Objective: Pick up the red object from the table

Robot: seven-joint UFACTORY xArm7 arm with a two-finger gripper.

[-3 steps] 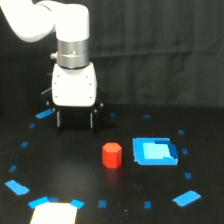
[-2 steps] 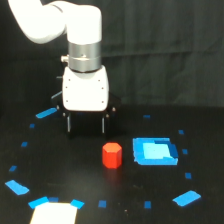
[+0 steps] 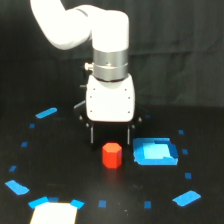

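You are looking at the red object [image 3: 112, 155], likely light and rigid, sitting upright on the table [image 3: 60, 170]; with the gripper [image 3: 110, 136] fingers standing apart just behind it, take its flat sides.

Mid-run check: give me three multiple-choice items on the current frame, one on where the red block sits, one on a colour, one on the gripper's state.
1. Where is the red block relative to the gripper?
A. Just in front of the fingers, on the table
B. Lifted off the table
C. On top of the blue square piece

2. What colour is the flat square piece on the exterior view's right of the block?
A. Green
B. Bright blue
C. Yellow

3. What is the gripper's state?
A. Shut on the block
B. Open, fingers spread
C. Out of view

Answers: 1 A, the block rests on the black surface below the fingertips. 2 B, it is plainly blue. 3 B, the two dark fingers stand apart, holding nothing.
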